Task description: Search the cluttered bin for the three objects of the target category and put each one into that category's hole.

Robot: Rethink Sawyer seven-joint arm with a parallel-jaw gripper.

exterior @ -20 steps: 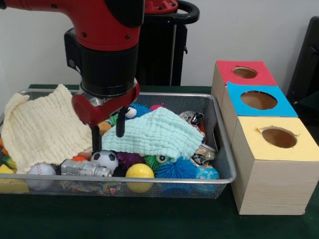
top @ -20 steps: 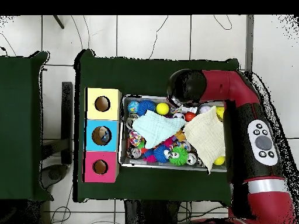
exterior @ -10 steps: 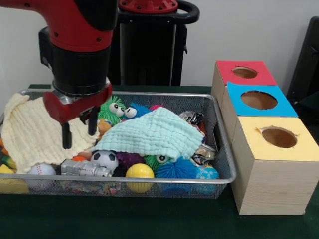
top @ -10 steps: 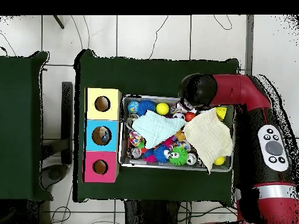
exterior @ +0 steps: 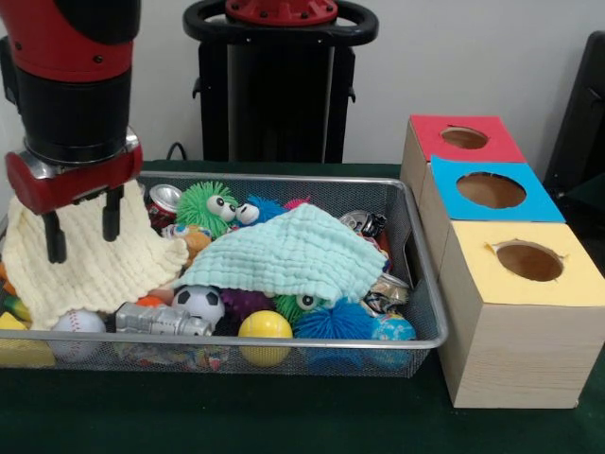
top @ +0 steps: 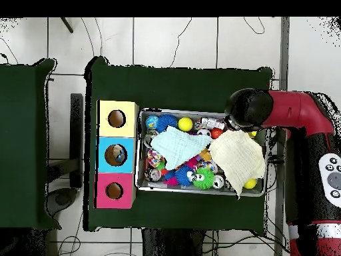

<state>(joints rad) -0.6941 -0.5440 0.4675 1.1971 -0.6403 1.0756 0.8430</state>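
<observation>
The wire mesh bin [exterior: 284, 178] is full of toys and also shows in the overhead view [top: 138, 150]. My gripper [exterior: 83, 232] hangs open and empty over the bin's left end, fingers apart just above a pale yellow cloth [exterior: 85, 260]. In the overhead view the arm's red links show at the right, with its black end [top: 250, 110] over the bin's right end beside the yellow cloth [top: 238, 159]. The red-topped hole [exterior: 464, 138] is in the farthest box on the right; it also shows in the overhead view [top: 114, 191].
A mint cloth [exterior: 293, 253] covers the bin's middle. Around it lie a soccer ball [exterior: 198, 303], a yellow ball [exterior: 265, 328], a baseball [exterior: 77, 326], a green fuzzy toy [exterior: 206, 203] and a can [exterior: 165, 197]. Blue-topped [exterior: 491, 190] and yellow-topped [exterior: 529, 261] holes stand nearer.
The arm has swung from the bin's middle to its left end in the front view, uncovering the green fuzzy toy and the can. The gripper stays open and empty.
</observation>
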